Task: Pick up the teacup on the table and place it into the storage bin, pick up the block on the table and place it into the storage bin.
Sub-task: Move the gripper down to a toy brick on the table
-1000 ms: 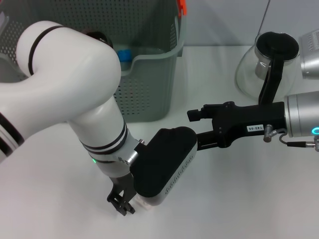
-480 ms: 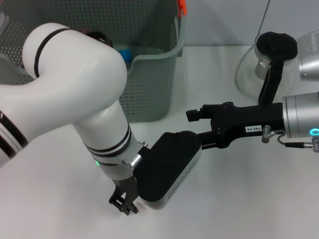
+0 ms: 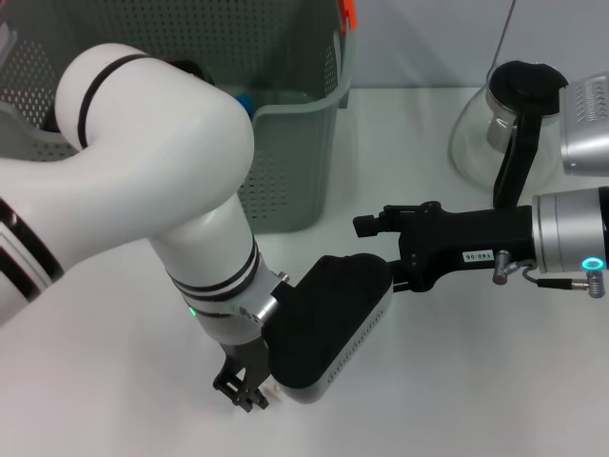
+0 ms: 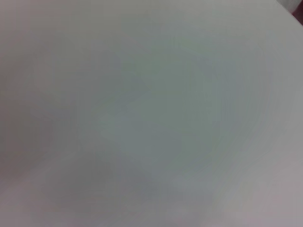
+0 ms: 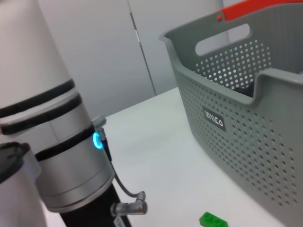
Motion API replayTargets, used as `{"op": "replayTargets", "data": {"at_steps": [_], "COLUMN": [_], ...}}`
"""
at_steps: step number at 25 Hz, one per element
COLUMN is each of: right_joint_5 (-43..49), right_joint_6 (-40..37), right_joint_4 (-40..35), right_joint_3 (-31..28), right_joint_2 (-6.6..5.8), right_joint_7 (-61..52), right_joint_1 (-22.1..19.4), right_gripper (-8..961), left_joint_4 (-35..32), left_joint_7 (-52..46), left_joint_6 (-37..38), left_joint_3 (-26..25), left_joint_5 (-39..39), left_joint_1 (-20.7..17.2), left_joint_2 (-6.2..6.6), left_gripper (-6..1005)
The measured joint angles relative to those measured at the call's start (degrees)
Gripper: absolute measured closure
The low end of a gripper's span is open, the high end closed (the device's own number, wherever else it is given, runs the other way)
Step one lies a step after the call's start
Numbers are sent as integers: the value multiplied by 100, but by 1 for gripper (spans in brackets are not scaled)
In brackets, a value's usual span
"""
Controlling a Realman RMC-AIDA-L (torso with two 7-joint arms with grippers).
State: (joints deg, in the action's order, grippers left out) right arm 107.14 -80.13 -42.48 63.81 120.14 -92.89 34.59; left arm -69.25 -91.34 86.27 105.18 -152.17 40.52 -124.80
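The storage bin (image 3: 285, 143), a grey-green perforated basket with an orange clip (image 3: 348, 11), stands at the back left; the right wrist view shows its labelled wall (image 5: 246, 137). A small green block (image 5: 213, 220) lies on the table in front of that wall; in the head view it is hidden. The teacup does not show clearly anywhere. My left gripper (image 3: 240, 392) is down at the table near the front edge, under its black wrist housing. My right gripper (image 3: 385, 249) reaches in from the right, its tip behind that housing. The left wrist view shows only a blank pale surface.
A glass pot with a black lid and handle (image 3: 504, 124) stands at the back right. Something blue (image 3: 238, 99) lies inside the bin. A silver arm section with a blue light ring (image 5: 71, 165) fills the near side of the right wrist view.
My left wrist and its gripper have shifted slightly right and toward the table's front. The right gripper has sunk a little.
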Motion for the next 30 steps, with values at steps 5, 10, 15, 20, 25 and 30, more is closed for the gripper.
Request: {"op": "replayTargets", "data": {"at_steps": [5, 10, 15, 20, 25, 30], "right_joint_5": [25, 37, 40, 43, 39, 25], "right_joint_6": [84, 109, 123, 160, 172, 174], "right_joint_4": [18, 72, 77, 91, 128, 145], "right_joint_3": [2, -43, -79, -80, -112, -167], "right_joint_2": [-21, -54, -50, -38, -35, -35], "right_joint_7": [10, 16, 39, 43, 43, 43], "right_joint_1": [-56, -102, -119, -121, -127, -129], "right_gripper": [30, 29, 30, 30, 30, 31], "left_joint_4": [88, 94, 115, 179, 180, 179], "left_joint_7": [-69, -80, -80, -80, -120, -138], "left_joint_6": [-90, -103, -110, -93, -78, -68], "left_joint_3": [68, 73, 73, 73, 72, 72], "left_joint_5": [-11, -4, 4, 4, 12, 25], "left_joint_1": [33, 50, 79, 124, 125, 125], "left_joint_2": [-2, 0, 0, 0, 0, 0], "left_gripper": [513, 522, 538, 555, 571, 624]}}
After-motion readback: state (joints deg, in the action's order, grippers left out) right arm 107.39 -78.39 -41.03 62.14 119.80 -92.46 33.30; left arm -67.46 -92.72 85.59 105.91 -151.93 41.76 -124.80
